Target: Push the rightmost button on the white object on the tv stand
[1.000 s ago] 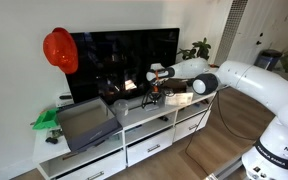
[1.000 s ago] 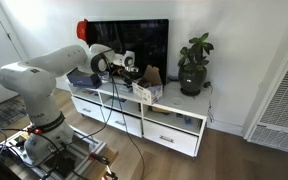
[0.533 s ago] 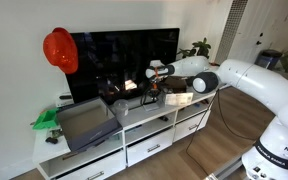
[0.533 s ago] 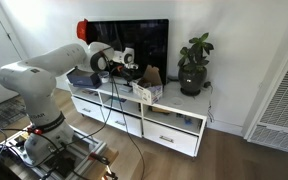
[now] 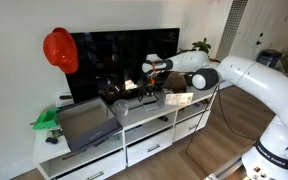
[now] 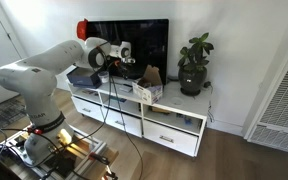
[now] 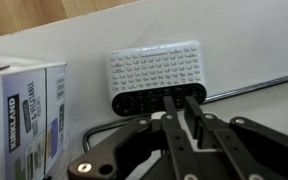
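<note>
In the wrist view the white object (image 7: 154, 62) lies on the tv stand top (image 7: 254, 40). It has a white top with rows of small keys and a dark front strip with a row of small buttons (image 7: 144, 101). My gripper (image 7: 181, 100) comes in from below with its two dark fingers close together. Their tips overlap the right part of the button strip, hiding the rightmost buttons. Whether they touch it I cannot tell. In both exterior views the gripper (image 5: 151, 84) (image 6: 127, 66) hangs in front of the TV over the long white tv stand (image 5: 156, 136) (image 6: 174, 126).
A printed Kirkland carton (image 7: 24, 110) stands just left of the device, and a thin cable (image 7: 246, 88) runs to its right. A black TV (image 5: 124, 55), red helmet (image 5: 59, 50), grey flat case (image 5: 84, 124), green item (image 5: 46, 119) and potted plant (image 6: 194, 62) share the stand.
The wrist and gripper have risen a little and shifted slightly to the left in both exterior views. Nothing on the stand has moved.
</note>
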{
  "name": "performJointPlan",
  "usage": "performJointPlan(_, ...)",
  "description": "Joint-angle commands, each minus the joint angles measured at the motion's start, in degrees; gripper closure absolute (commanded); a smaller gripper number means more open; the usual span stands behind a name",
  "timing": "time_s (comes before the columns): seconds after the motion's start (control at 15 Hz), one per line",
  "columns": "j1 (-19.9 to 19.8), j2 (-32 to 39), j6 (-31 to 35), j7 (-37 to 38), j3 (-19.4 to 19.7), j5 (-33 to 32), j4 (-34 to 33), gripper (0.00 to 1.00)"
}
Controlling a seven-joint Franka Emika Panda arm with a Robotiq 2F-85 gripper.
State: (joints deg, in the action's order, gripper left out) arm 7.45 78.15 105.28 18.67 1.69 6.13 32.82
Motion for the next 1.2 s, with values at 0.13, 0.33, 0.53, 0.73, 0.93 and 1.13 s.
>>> performJointPlan(0.13, 2.0, -6.5, -1.8, -5.0, 0.4, -1.5, 5.1, 0.37)
performJointPlan(0.33, 2.9, -8.9, -1.5, -7.4, 0.8, -2.9, 8.3, 0.15)
performJointPlan(0.53, 3.6, -12.3, 0.3, -10.0, 1.0, -4.5, 14.0, 0.00)
performJointPlan(0.73, 4.3, -16.7, 2.7, -11.6, 1.2, -6.4, 21.6, 0.00)
performJointPlan(0.93, 4.5, -20.7, 4.0, -12.8, 0.9, -7.7, 28.3, 0.00)
performJointPlan(1.13, 4.1, -25.0, 5.0, -17.3, 0.0, -8.1, 35.2, 0.00)
